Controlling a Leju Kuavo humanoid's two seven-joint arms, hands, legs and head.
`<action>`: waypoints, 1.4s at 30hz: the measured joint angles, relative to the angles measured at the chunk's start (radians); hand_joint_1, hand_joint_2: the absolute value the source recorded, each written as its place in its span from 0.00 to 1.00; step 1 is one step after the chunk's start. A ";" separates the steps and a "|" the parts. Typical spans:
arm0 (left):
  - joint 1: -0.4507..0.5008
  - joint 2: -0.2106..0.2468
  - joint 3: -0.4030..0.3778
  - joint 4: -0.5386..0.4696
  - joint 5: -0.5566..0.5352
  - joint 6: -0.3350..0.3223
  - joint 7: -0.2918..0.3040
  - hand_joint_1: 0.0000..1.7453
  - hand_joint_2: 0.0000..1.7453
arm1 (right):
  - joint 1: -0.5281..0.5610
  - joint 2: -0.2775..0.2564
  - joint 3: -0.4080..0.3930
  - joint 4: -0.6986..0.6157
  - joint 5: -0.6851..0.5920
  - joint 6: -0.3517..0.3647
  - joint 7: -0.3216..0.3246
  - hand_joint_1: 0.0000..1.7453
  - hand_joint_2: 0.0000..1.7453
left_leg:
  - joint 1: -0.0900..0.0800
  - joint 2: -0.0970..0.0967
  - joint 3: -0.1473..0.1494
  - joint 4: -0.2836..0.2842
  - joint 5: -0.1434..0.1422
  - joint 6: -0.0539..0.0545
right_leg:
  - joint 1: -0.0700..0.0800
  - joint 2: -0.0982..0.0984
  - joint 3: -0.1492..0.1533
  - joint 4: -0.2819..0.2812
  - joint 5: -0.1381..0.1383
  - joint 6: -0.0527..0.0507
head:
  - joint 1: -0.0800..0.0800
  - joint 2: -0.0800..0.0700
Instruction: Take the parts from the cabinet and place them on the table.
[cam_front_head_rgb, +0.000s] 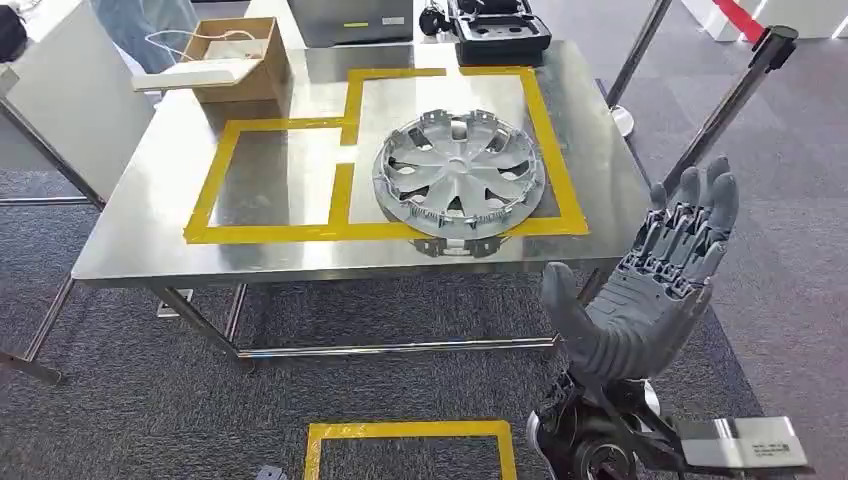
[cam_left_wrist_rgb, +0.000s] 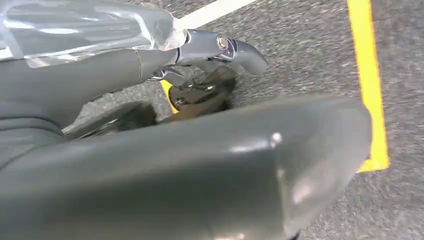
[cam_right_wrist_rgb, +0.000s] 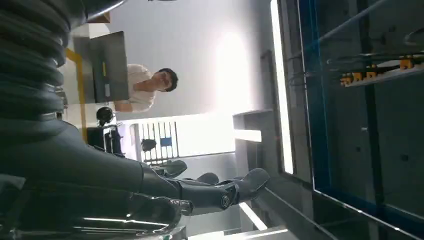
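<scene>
Hubcap on the table, right hand bare

Table (cam_front_head_rgb: 150, 235) of steel stands ahead of me, marked with yellow tape (cam_front_head_rgb: 345, 180) in two joined frames. Lying flat in the larger frame is the hubcap (cam_front_head_rgb: 458, 175), its near edge over the tape line. A box (cam_front_head_rgb: 235, 60) sits at the far left corner, a dark case (cam_front_head_rgb: 500, 35) at the far edge. My right hand (cam_front_head_rgb: 650, 290) is raised beside the table — fingers straight, slightly spread, holding nothing. My left hand (cam_left_wrist_rgb: 150, 170) hangs over the carpet; whether its fingers are apart I cannot tell.
</scene>
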 joint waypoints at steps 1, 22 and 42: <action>0.000 -0.001 0.000 0.000 -0.001 0.000 0.000 0.00 0.00 | 0.000 0.000 0.000 0.000 0.000 0.000 0.000 0.00 1.00 | -0.004 -0.003 -0.006 -0.002 0.003 0.003 | -0.002 -0.001 -0.001 0.000 0.006 0.006 | -0.004 0.000; 0.004 -0.007 0.000 0.003 -0.004 0.009 0.002 0.00 0.00 | 0.013 -0.003 -0.016 -0.008 -0.004 0.016 0.000 0.00 1.00 | 0.005 0.008 -0.227 0.196 -0.040 -0.018 | -0.001 -0.003 0.095 -0.031 -0.066 -0.032 | -0.001 0.000; -0.020 -0.011 -0.004 0.002 -0.032 -0.002 0.026 0.00 0.00 | 0.040 -0.028 -0.045 -0.032 0.008 -0.026 0.000 0.00 1.00 | -0.004 0.018 -0.129 -0.003 0.117 0.044 | -0.003 -0.002 0.011 0.223 -0.110 0.029 | 0.008 0.000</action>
